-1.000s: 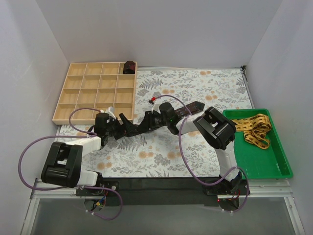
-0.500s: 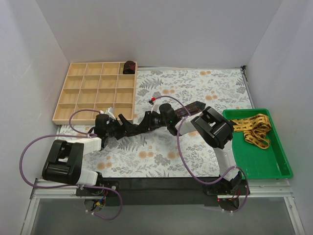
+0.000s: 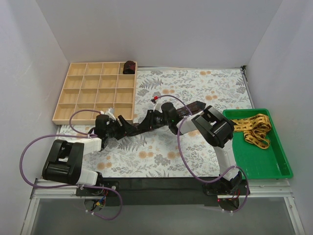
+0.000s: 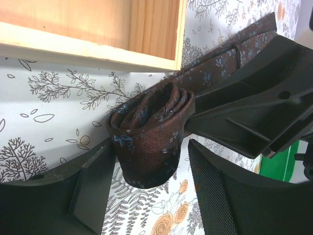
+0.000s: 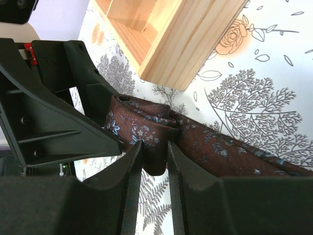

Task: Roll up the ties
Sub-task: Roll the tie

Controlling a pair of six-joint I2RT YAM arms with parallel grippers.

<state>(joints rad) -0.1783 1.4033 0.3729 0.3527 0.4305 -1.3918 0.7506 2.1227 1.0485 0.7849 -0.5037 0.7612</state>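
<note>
Left jaws have drawn in around the rolled end of the dark tie (image 4: 146,142), left of centre on the worktop (image 3: 205,88): one finger (image 4: 93,186) touching, a sliver open opposite. Right jaws, narrow, pinch the roll's outer wrap, so the roll looks nearly secured.

Dark tie (image 4: 151,132): woven cloth, matt with a faint sheen where you see it close up.
Compartment tray (image 3: 95,90): pale bare wood, smooth.
Table cover (image 3: 195,85): matt printed sheet.
Green tray (image 3: 259,161): smooth plastic.
Left fingers (image 4: 230,196): your matt black plastic, one pad finely meshed.
</note>
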